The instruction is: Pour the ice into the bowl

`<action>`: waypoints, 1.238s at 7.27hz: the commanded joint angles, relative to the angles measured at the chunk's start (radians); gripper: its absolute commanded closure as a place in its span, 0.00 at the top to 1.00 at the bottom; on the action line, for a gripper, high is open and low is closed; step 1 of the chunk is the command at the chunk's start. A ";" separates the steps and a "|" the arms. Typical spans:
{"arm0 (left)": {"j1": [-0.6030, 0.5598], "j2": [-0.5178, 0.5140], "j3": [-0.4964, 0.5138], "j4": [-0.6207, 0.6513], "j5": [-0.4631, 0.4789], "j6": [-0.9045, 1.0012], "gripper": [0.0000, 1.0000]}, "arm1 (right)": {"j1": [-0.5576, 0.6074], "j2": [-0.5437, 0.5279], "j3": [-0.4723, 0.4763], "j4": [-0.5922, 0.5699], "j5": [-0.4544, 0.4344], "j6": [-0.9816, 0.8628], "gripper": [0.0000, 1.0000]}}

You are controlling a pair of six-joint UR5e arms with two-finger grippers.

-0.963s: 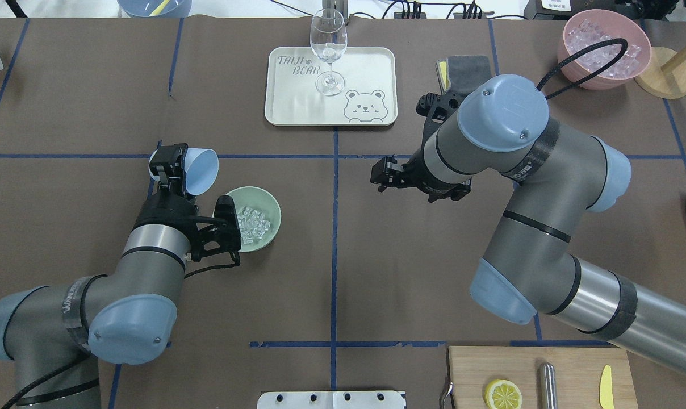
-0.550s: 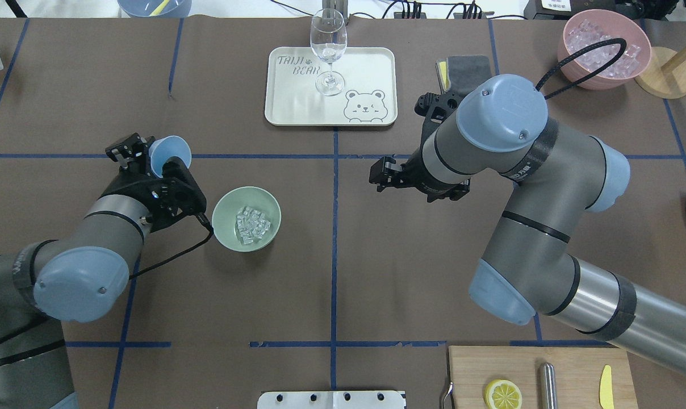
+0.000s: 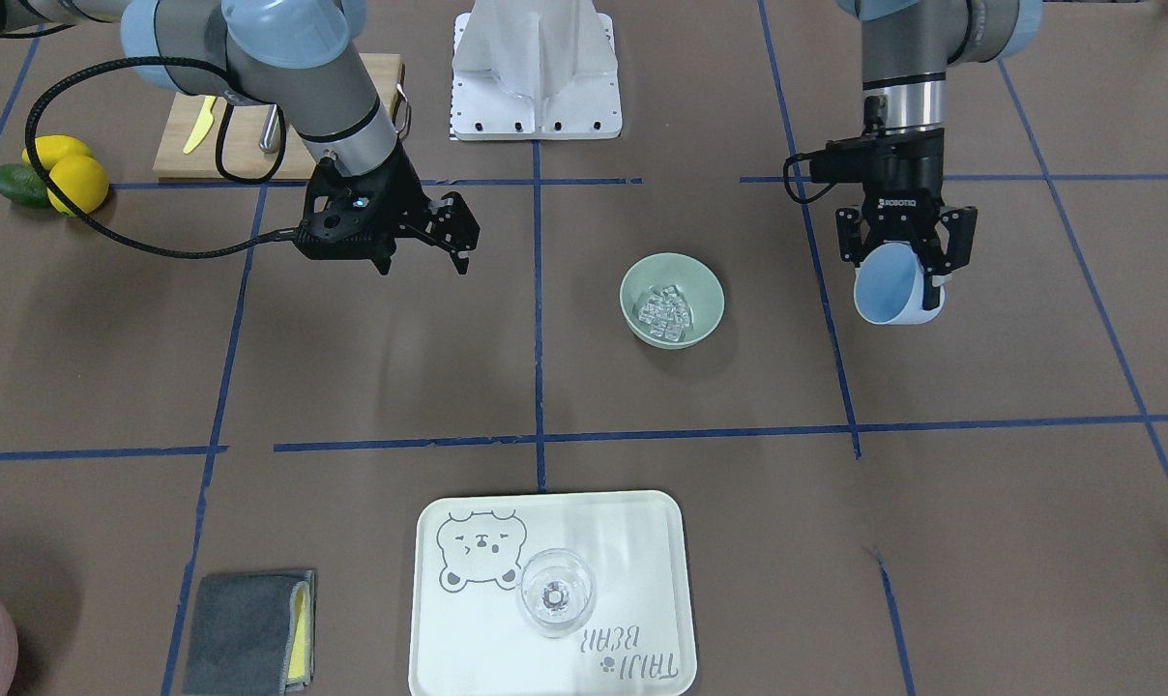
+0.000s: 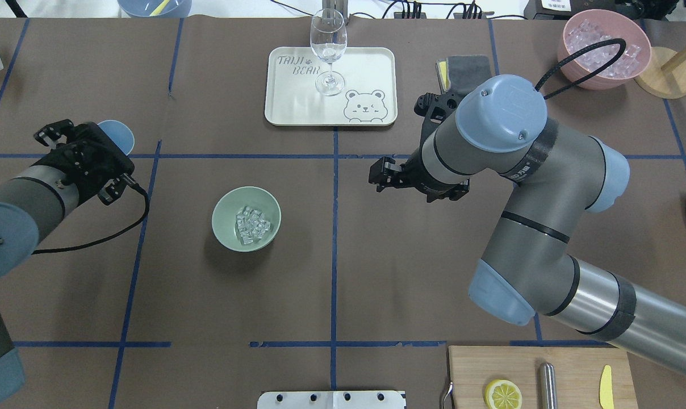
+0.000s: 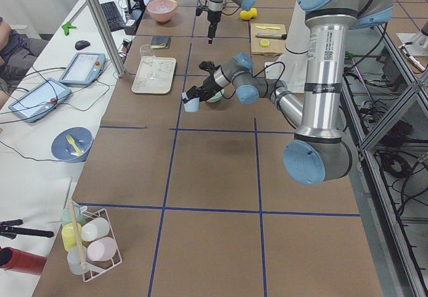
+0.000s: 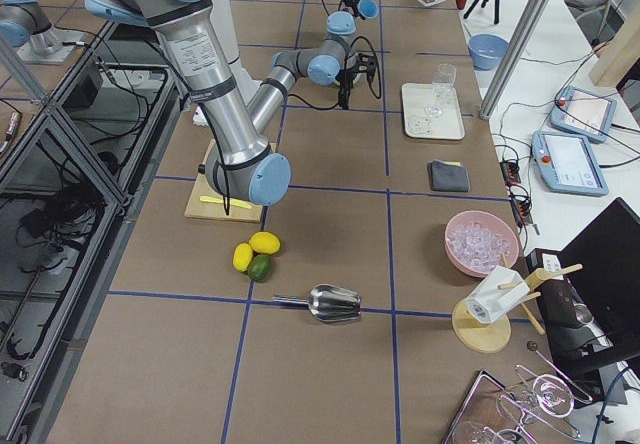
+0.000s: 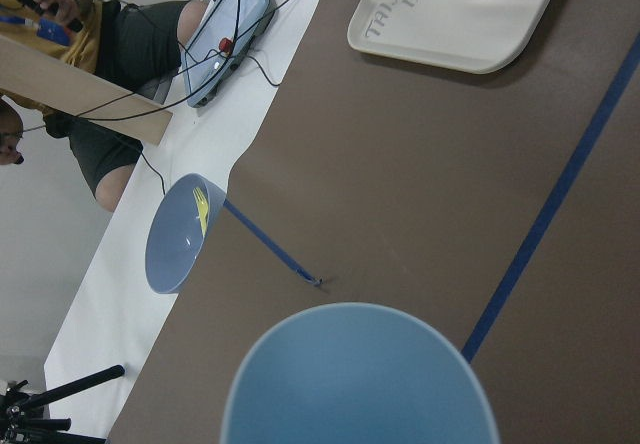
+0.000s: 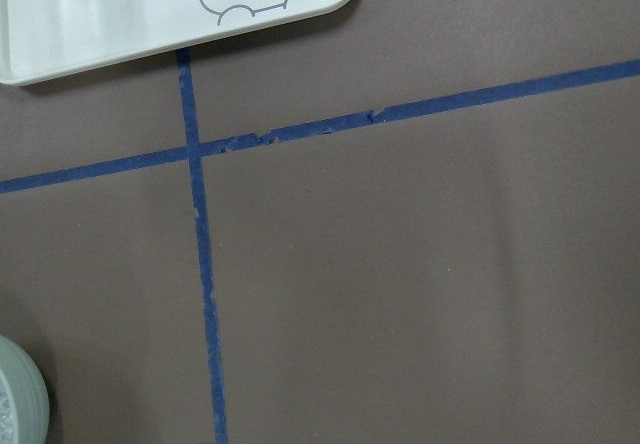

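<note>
The pale sage-green bowl (image 4: 224, 227) stands left of the table's middle and also shows in the front view (image 3: 708, 290). A cluster of clear ice cubes (image 4: 252, 223) lies inside it (image 3: 663, 307). My left gripper (image 3: 900, 266) is shut on a light blue cup (image 3: 889, 293), well to the left of the bowl and apart from it. The cup (image 4: 118, 134) looks empty in the left wrist view (image 7: 360, 384). My right gripper (image 4: 377, 174) is open and empty, hovering right of the bowl near the centre line.
A cream tray (image 4: 365, 68) with a wine glass (image 4: 328, 51) is at the far middle. A pink bowl of ice (image 4: 570, 59) and a grey cloth (image 4: 469, 67) are at the far right. A cutting board (image 4: 570, 363) is near right.
My left arm has swung left and away from the bowl, carrying the blue cup with it. The ice stays in the bowl. My right arm has barely moved.
</note>
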 commanded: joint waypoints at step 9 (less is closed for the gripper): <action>0.014 0.279 0.362 -0.956 0.084 -0.724 0.00 | -0.004 0.000 0.016 0.002 0.003 0.021 1.00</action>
